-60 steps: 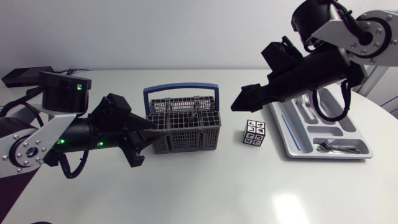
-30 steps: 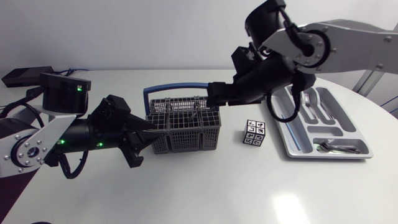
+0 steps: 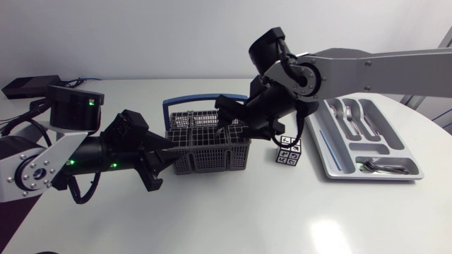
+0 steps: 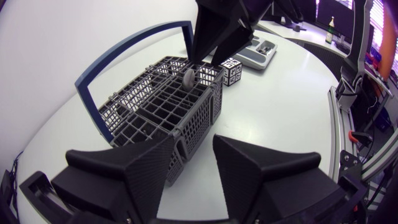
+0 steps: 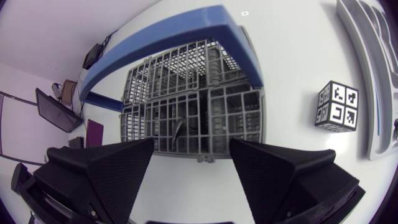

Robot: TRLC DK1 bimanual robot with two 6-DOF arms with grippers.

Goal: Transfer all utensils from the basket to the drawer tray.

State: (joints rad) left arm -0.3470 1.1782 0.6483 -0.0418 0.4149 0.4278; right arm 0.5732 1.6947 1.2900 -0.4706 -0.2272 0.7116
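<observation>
A grey wire basket (image 3: 212, 156) with a blue handle stands mid-table. My left gripper (image 3: 171, 151) is shut on its left end wall; in the left wrist view the basket's corner (image 4: 185, 155) sits between the fingers (image 4: 194, 148). My right gripper (image 3: 227, 116) hangs open just above the basket's right half, and its view looks down into the compartments (image 5: 186, 102) between its spread fingers (image 5: 191, 143). A spoon (image 4: 188, 76) stands in the basket below the right gripper. The grey drawer tray (image 3: 332, 166) at the right holds forks and spoons (image 3: 351, 115).
A small black-and-white marker cube (image 3: 289, 150) sits between the basket and the tray. A flat black box (image 3: 28, 85) lies at the table's back left. My right arm (image 3: 367, 67) spans over the tray's far end.
My right arm has swung left from above the tray to above the basket, dropping lower. The left arm and the basket have stayed put.
</observation>
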